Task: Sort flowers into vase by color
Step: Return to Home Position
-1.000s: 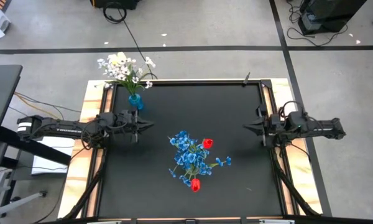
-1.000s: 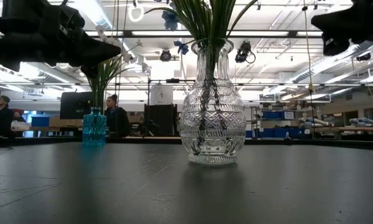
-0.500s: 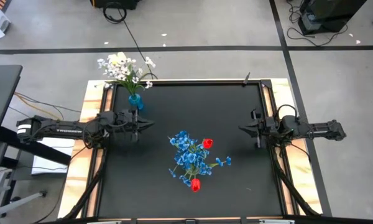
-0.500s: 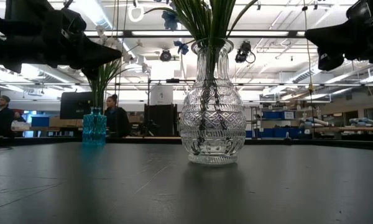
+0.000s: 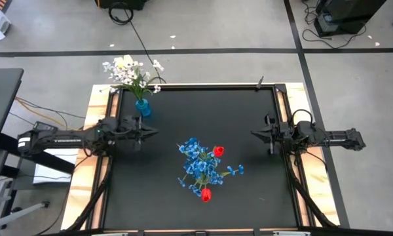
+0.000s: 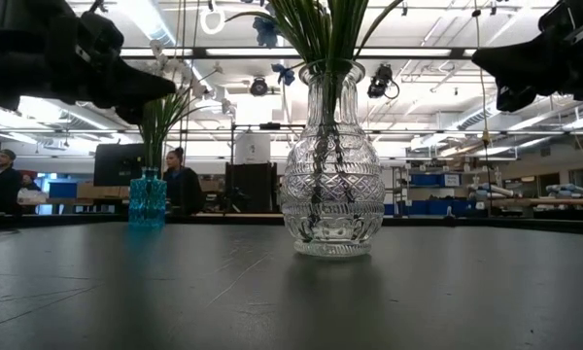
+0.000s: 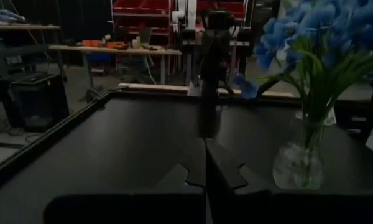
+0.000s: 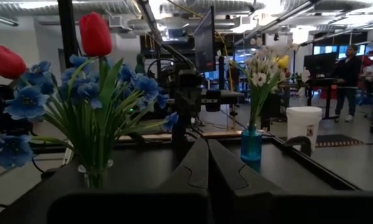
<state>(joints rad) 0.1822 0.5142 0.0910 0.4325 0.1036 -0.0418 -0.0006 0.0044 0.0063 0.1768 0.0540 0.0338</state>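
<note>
A clear glass vase (image 6: 330, 175) stands upright on its base in the middle of the black table (image 5: 249, 190). It holds blue flowers (image 5: 198, 160) and two red tulips (image 5: 218, 151) (image 5: 205, 194). A small blue vase (image 5: 142, 107) with white blossoms (image 5: 131, 73) stands at the far left corner. My left gripper (image 5: 157, 130) hovers shut at the left edge, pointing level toward the table's right. My right gripper (image 5: 253, 134) hovers shut at the right edge, pointing toward the left. Both are well apart from the clear vase.
A raised wooden border (image 5: 95, 124) frames the table. Bare black surface lies between each gripper and the clear vase. People (image 6: 180, 180) stand in the room beyond the far edge.
My right gripper has sunk a little and reached slightly toward the table's middle, then kept still. The vases and flowers have stayed in place.
</note>
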